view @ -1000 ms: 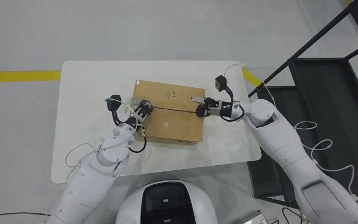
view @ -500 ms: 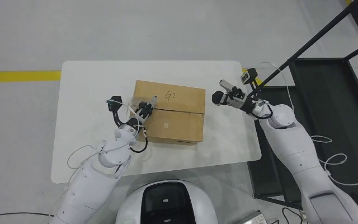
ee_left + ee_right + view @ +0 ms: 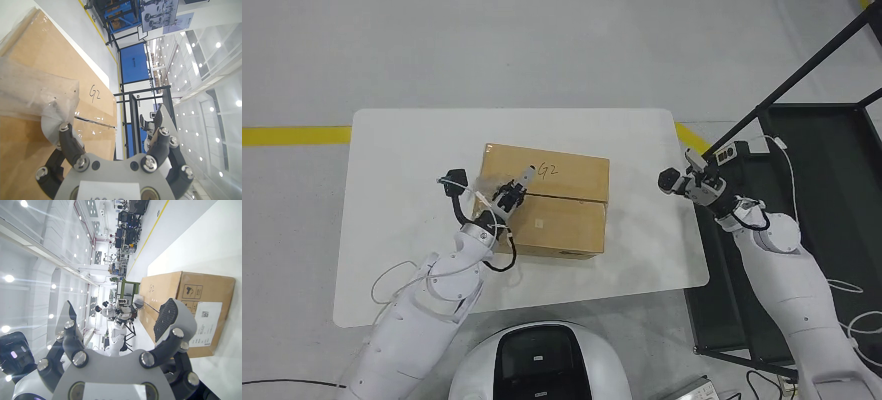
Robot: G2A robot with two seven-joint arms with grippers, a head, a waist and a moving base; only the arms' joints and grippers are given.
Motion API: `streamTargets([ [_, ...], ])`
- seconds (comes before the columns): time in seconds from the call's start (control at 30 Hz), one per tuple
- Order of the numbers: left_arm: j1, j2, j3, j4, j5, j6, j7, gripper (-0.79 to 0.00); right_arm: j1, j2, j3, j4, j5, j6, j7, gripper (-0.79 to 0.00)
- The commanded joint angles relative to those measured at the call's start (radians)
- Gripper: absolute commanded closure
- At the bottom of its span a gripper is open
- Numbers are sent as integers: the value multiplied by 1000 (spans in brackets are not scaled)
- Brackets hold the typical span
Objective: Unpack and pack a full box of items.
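The cardboard box (image 3: pixel 552 215) is set on the white table (image 3: pixel 402 200), directly beneath the left tool (image 3: pixel 516 188). It lies ahead of the right tool (image 3: pixel 674 182) and well apart from it. Both top flaps are folded shut, and a hand-written mark is carried on the flap beyond the left tool's fingertips.

The left tool is positioned over the centre seam at the end of the box nearest its arm, with the jaws spread wide. Nothing is clamped between them. A crumpled strip of clear tape (image 3: pixel 37 94) is seen against one fingertip (image 3: pixel 48 129) and is draped across the box top.

The right tool is held off the opposite end of the box, over the table edge. Its jaws are spread wide and are empty. The labelled end face of the box is turned toward this tool.
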Motion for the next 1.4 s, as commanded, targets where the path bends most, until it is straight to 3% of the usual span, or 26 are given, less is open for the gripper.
streamTargets([
  [0.0,-9,-6,11,15,14,-19,15,-785,-11,0,15,16,9,-7,-1,-785],
  [0.37,-51,-37,94,80,101,-87,35,-785,-56,-6,46,49,31,-30,3,-785],
  [0.8,27,-34,117,51,342,-228,66,-785,-50,-18,40,49,22,-36,30,-785],
  [1.17,25,-40,141,68,421,-306,-17,-785,-40,-27,44,60,21,-37,35,-785],
  [1.37,67,-20,58,-30,347,-312,-157,-785,-37,-29,53,59,26,-33,52,-785],
])
